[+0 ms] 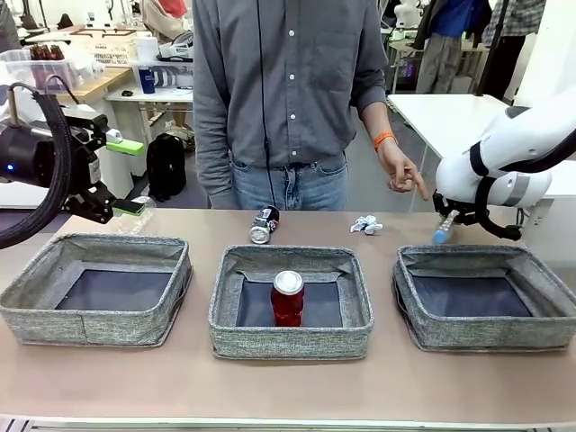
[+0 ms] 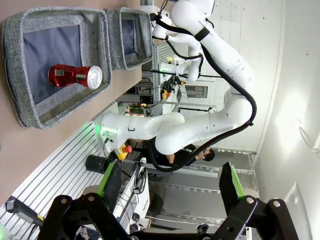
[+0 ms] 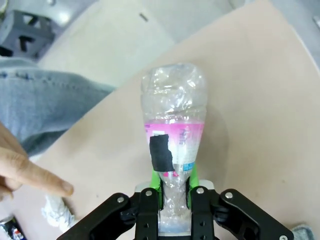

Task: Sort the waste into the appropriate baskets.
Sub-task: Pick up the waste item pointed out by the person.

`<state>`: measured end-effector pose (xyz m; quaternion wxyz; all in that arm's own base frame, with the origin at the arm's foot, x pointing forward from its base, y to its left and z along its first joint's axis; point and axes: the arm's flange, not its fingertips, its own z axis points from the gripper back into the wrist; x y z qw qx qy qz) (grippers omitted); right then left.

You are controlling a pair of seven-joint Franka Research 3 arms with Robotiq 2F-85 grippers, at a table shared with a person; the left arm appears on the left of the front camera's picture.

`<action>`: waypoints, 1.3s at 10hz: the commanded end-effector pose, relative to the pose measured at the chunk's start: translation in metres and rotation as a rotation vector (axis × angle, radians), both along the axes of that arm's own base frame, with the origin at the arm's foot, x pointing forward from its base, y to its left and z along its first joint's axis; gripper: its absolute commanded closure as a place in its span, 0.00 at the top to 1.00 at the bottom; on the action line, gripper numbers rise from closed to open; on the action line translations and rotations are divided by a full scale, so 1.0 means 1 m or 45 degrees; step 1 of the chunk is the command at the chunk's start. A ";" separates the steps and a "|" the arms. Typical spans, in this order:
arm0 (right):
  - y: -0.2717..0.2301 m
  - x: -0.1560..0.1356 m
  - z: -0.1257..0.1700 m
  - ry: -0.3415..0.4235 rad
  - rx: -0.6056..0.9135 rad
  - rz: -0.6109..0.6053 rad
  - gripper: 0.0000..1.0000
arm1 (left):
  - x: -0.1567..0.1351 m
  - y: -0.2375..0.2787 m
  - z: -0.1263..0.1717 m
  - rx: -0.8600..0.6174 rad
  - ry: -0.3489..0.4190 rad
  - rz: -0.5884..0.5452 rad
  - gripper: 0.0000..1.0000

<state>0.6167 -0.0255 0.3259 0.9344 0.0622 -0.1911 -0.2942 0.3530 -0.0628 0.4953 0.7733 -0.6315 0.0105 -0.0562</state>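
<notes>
- The light brown table [image 1: 288, 387] carries three grey woven baskets in a row, with loose litter along its far edge.
- A person [image 1: 288, 90] in a grey shirt and jeans stands at the far side. Their hand [image 1: 400, 171], with an orange wristband, hangs over the table's far right with its index finger pointing down.
- The right arm [image 1: 504, 162] comes in from the right and bends down behind the right basket. The left arm [image 1: 36, 157] is raised above the table's left end.
- The left basket [image 1: 90, 326] and the right basket [image 1: 486, 333] show bare dark bottoms. The middle basket [image 1: 290, 340] holds one thing.
- The left gripper [image 2: 170, 180] has its jaws spread wide with nothing between the green pads. It hangs clear of the table, above the far corner of the left basket.
- The right gripper [image 3: 174, 184] is clamped on the neck of the clear plastic bottle [image 3: 172, 115], green pads pressed to either side.
- That bottle has a pink label band and a black patch. It sits just behind the right basket, near the person's pointing finger. I cannot tell if it touches the table.
- The red soda can [image 1: 288, 297] stands upright in the middle basket.
- The crushed dark can [image 1: 264, 225] lies on the table behind the middle basket.
- The crumpled white paper wad [image 1: 365, 224] lies on the table between the dark can and the bottle.
</notes>
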 end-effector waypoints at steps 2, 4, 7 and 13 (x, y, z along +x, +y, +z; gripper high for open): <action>-0.007 -0.056 0.100 0.030 -0.022 0.079 0.21 | -0.002 0.000 -0.001 0.001 -0.023 -0.006 1.00; 0.026 -0.098 0.172 -0.076 0.076 0.201 0.21 | -0.002 0.000 -0.001 0.001 -0.023 -0.006 1.00; 0.094 -0.167 0.188 -0.132 0.103 0.672 0.21 | -0.002 0.000 -0.001 0.001 -0.023 -0.006 1.00; 0.117 -0.174 0.204 -0.127 0.092 0.654 0.21 | -0.002 0.000 -0.001 0.001 -0.023 -0.006 1.00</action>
